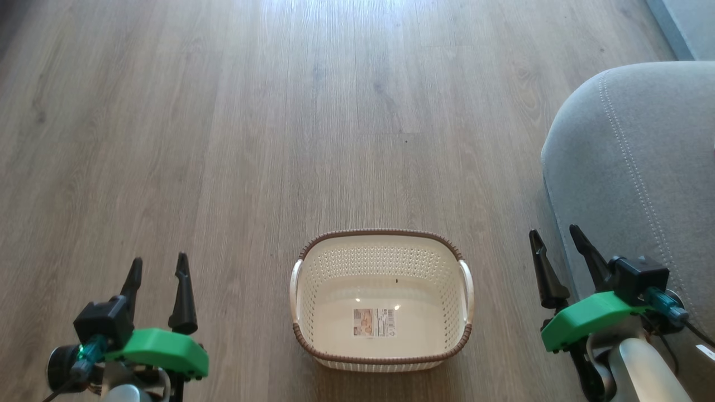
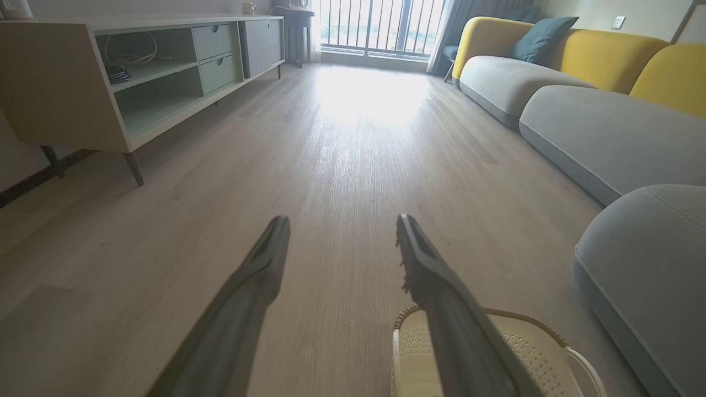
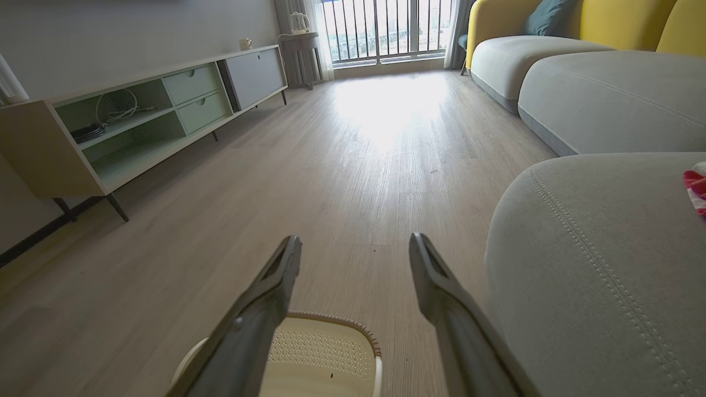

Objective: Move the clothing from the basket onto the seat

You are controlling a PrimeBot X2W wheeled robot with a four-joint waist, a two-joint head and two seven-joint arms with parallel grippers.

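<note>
The cream basket [image 1: 381,240] with a brown rim stands on the wooden floor, holding nothing but a label on its bottom; it also shows in the left wrist view [image 2: 532,344] and right wrist view [image 3: 322,353]. The grey seat [image 1: 642,167] rises at the right. A bit of the red and white clothing [image 3: 696,187] lies on the seat [image 3: 595,248] at the right wrist view's right edge. My left gripper [image 1: 157,265] hangs open left of the basket. My right gripper [image 1: 557,235] hangs open between basket and seat. Both hold nothing.
A long low cabinet [image 2: 138,71] with shelves and drawers lines the left wall. Grey sofa cushions [image 2: 606,127] with yellow backs [image 2: 601,49] run along the right. A barred window [image 3: 386,25] closes the far end. Wooden floor [image 1: 279,111] stretches ahead.
</note>
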